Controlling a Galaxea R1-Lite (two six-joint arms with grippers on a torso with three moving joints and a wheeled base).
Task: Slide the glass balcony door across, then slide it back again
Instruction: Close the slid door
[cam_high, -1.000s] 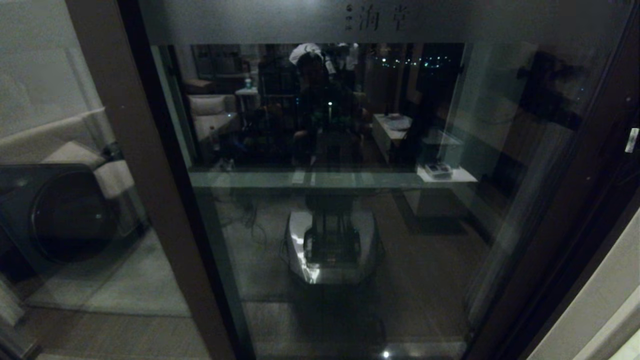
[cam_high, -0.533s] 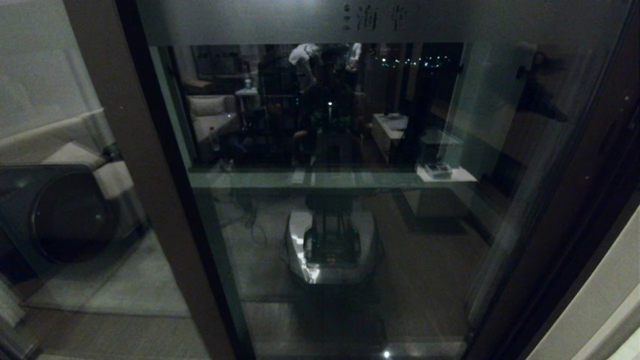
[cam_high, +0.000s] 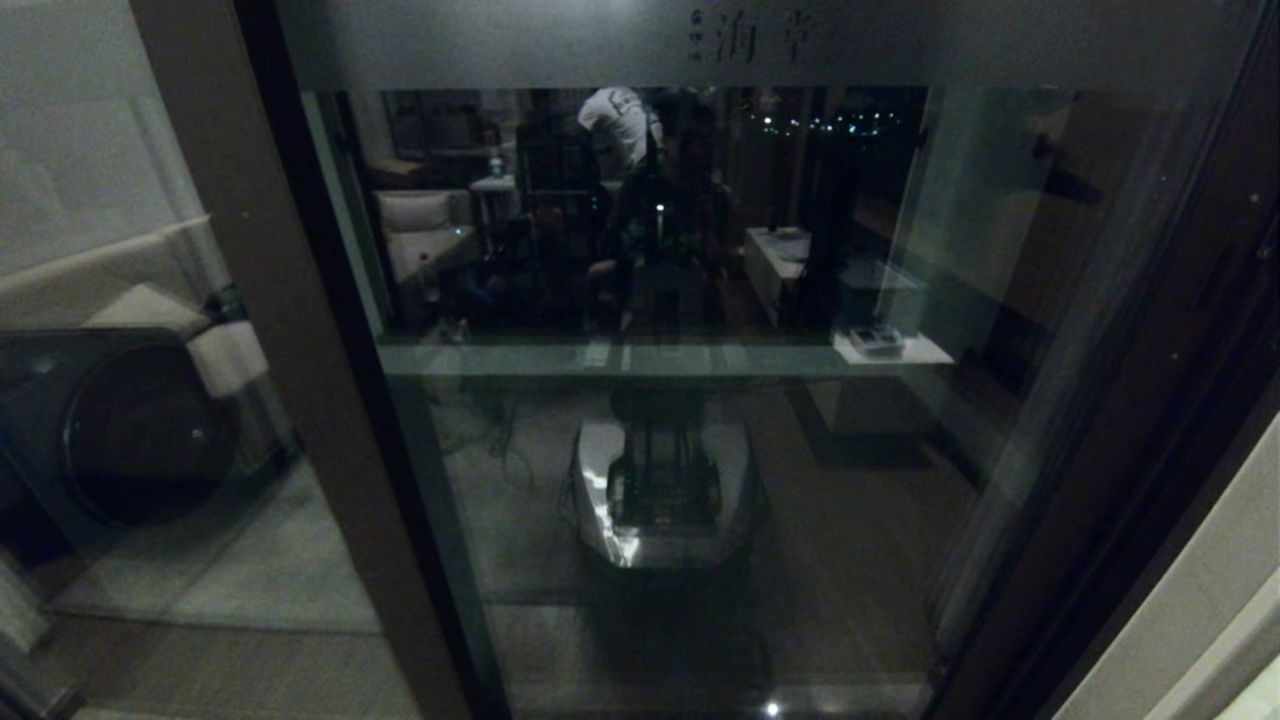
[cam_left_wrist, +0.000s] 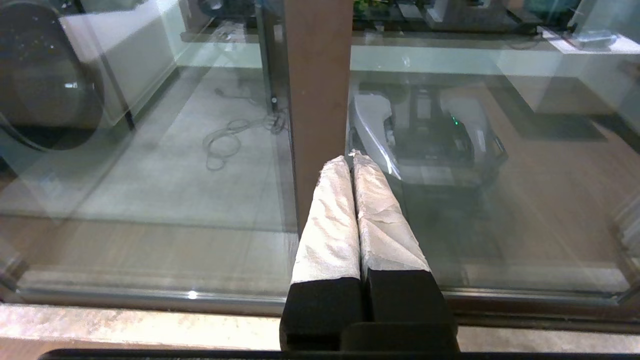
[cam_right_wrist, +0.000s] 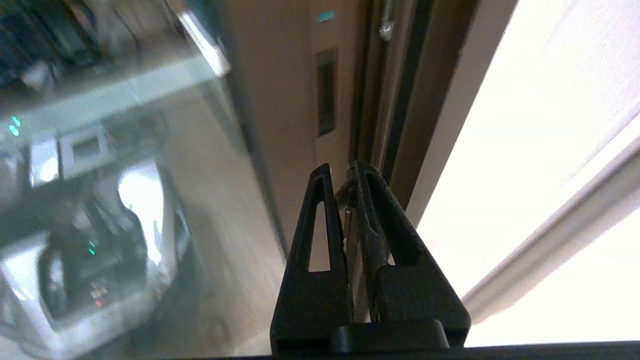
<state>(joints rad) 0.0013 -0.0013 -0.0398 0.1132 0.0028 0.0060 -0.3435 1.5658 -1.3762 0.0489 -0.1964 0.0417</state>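
The glass balcony door (cam_high: 700, 450) fills the head view, with its frosted strip (cam_high: 900, 45) of Chinese characters on top and dark brown uprights either side. Neither gripper shows in the head view. In the right wrist view my right gripper (cam_right_wrist: 342, 170) is shut and empty. It sits a little short of the door's upright, below the recessed slot handle (cam_right_wrist: 326, 92) and apart from it. That upright sits close to the dark jamb. My left gripper (cam_left_wrist: 350, 157), its fingers wrapped in white tape, is shut and points at a brown upright (cam_left_wrist: 317, 90).
Behind the glass at the left stands a washing machine (cam_high: 130, 430) on a pale floor. The glass mirrors my own base (cam_high: 660, 490) and the room behind. A white wall (cam_high: 1200, 600) flanks the door on the right. The floor track (cam_left_wrist: 150, 297) runs along the bottom.
The dark reflection of my right arm at the upper right of the glass has shrunk away, and a white tag at the right edge has left view. The door has not shifted.
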